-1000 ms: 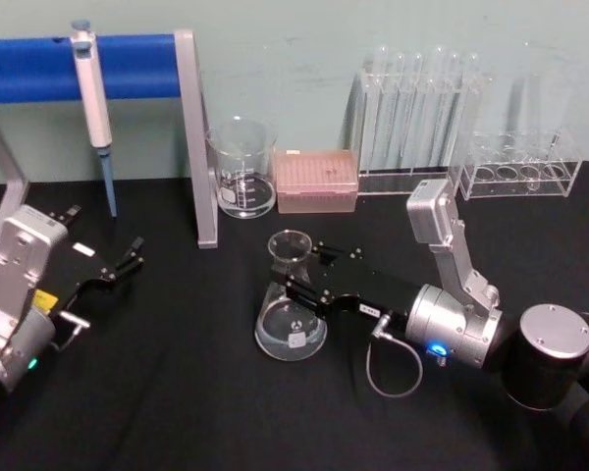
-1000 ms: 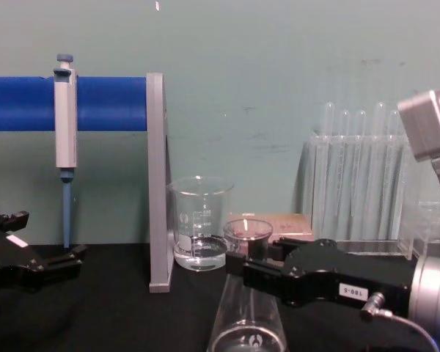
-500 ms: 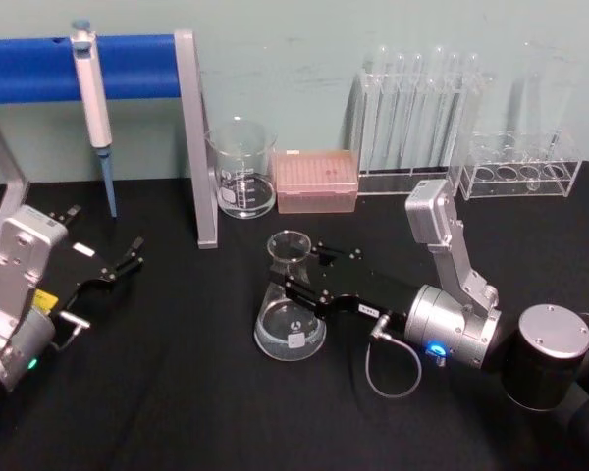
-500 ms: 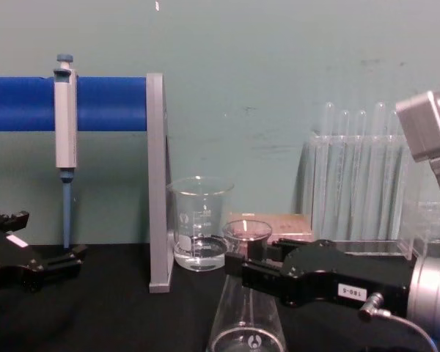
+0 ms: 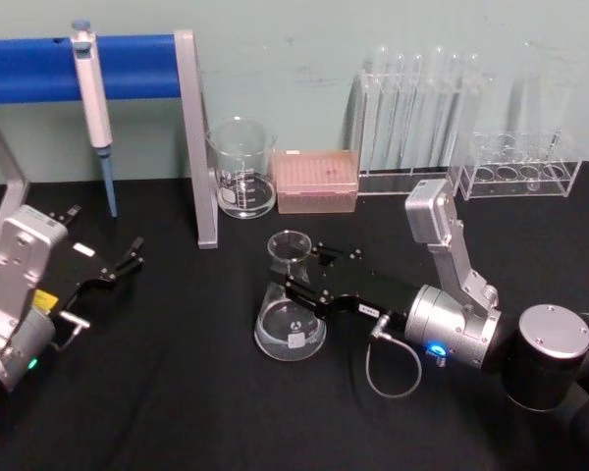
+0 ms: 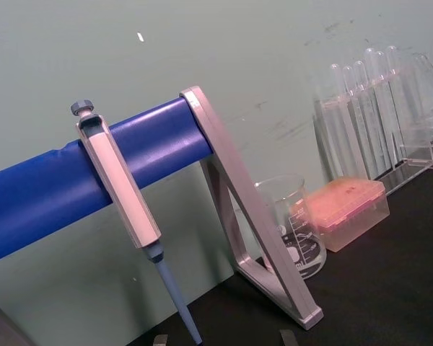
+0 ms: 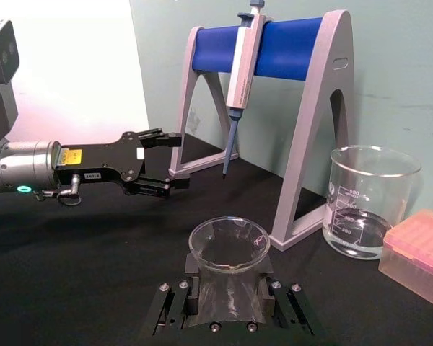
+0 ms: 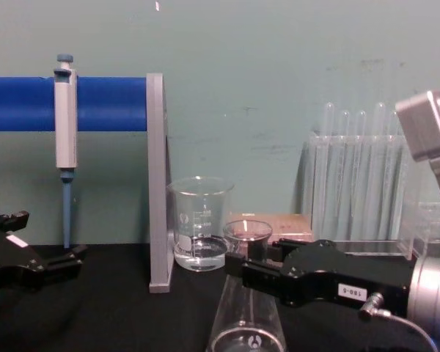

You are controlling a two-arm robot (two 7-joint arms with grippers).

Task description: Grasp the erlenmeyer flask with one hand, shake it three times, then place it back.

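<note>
Right gripper (image 8: 251,257) clamps flask (image 8: 246,319) neck, just front-right of beaker (image 8: 200,224); left gripper (image 8: 72,262) well left of beaker, past stand (image 8: 156,183).

The beaker (image 5: 241,169), tip box (image 5: 316,181) and stand post (image 5: 194,137) line up behind the flask (image 5: 291,314), with the tube rack (image 5: 417,118) further right, so room toward the back is limited. The table (image 5: 177,392) lies bare in front and to the left, as far as the left gripper (image 5: 128,260), well apart with fingers spread. The right gripper (image 5: 296,282), closed on the neck, and its arm take up the flask's right side.
</note>
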